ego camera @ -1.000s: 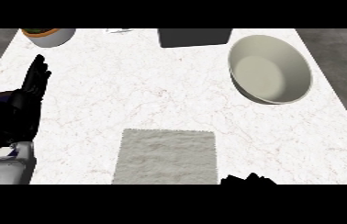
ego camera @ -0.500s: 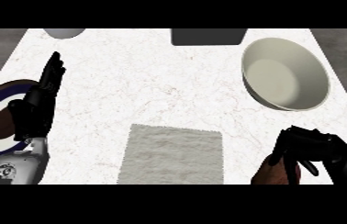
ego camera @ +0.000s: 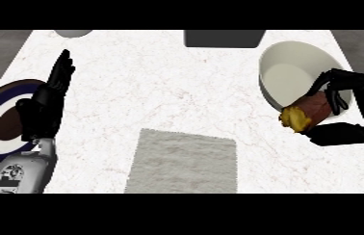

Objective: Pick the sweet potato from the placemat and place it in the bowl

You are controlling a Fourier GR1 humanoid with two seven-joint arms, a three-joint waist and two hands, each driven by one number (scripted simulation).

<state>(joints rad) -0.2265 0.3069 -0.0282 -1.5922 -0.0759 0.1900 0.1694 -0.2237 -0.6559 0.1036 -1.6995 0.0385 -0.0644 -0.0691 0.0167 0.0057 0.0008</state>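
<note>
Your right hand [ego camera: 334, 92] curls round the potato [ego camera: 307, 112] at the bowl [ego camera: 292, 70] rim, ready to drop it in; left hand [ego camera: 48, 101] rests open, fingers straight, at counter [ego camera: 171, 84] edge.

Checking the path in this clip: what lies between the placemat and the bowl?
In the head view, only bare white counter separates the grey placemat from the bowl.

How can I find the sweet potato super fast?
Look at the white marble counter and find the big pale bowl near its right edge. At the bowl's lower rim the robot's black right hand curls round the sweet potato. It is the only lumpy thing there, reddish-brown with a yellow-orange end.
</note>
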